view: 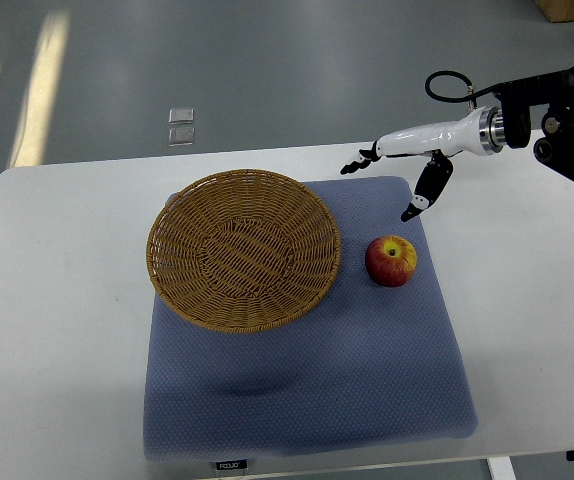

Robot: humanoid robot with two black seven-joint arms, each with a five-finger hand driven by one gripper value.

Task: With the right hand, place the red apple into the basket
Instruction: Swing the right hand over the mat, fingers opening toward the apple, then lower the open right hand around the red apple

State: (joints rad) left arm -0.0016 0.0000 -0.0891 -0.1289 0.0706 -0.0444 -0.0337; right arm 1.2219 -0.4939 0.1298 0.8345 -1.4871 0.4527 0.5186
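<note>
From my seat the basket (pixel 243 250) reads as woven wicker, tan and rough-ribbed, matt. Under it I see a blue-grey cloth mat (pixel 367 390) with a fine dotted weave, soft and dull. The red apple (pixel 391 261) on the right has smooth, waxy skin with a slight shine. The right hand (pixel 407 165) looks like glossy white plastic with black fingertips. The table (pixel 57 330) is smooth, matt white.
</note>
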